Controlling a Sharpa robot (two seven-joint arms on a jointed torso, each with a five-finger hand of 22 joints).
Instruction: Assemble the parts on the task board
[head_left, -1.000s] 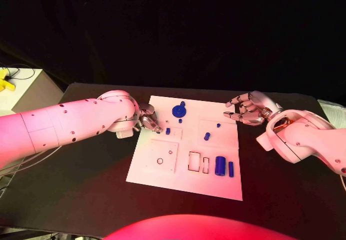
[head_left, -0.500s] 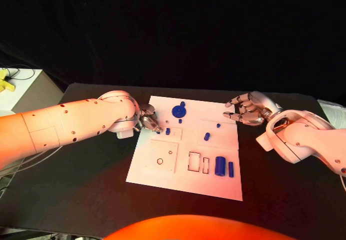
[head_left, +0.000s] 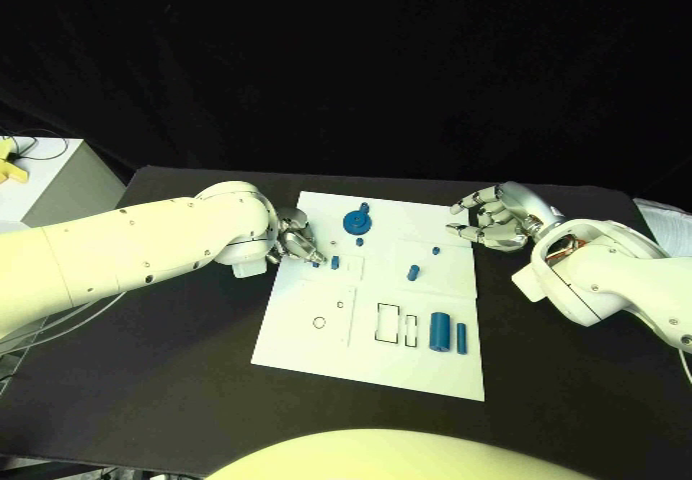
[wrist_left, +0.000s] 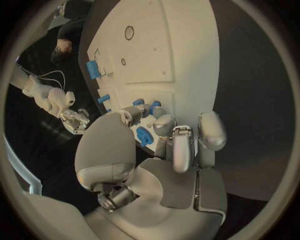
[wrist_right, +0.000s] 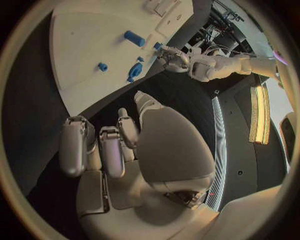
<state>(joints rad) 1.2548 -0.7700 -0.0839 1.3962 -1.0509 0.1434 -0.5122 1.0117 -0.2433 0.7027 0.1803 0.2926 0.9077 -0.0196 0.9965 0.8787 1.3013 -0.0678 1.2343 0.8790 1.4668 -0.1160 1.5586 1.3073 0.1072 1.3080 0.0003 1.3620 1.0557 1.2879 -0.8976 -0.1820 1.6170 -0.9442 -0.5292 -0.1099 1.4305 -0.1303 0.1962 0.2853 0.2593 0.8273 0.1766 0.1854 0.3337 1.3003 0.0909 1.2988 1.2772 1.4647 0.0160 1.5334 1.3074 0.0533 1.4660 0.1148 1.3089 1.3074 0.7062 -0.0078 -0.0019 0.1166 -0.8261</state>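
Note:
The white task board (head_left: 310, 350) lies mid-table. On it are a round blue part (head_left: 356, 220), a small peg (head_left: 335, 263), another peg (head_left: 414, 271), a thick cylinder (head_left: 440, 327) and a thin bar (head_left: 462, 337). My left hand (head_left: 299, 240) hovers at the board's left edge, fingertips just beside the small peg. The left wrist view shows a blue part (wrist_left: 144, 135) on the board between thumb and fingers, not gripped. My right hand (head_left: 495, 222) hangs at the board's far right corner, fingers loosely bent, holding nothing. From the right wrist I see the round part (wrist_right: 134, 71).
Rectangular slots (head_left: 389, 322) and a round hole (head_left: 319, 322) mark the board's near half. A white cabinet (head_left: 51, 190) stands beyond the table's left edge. Bare black table (head_left: 159, 370) surrounds the board on all sides.

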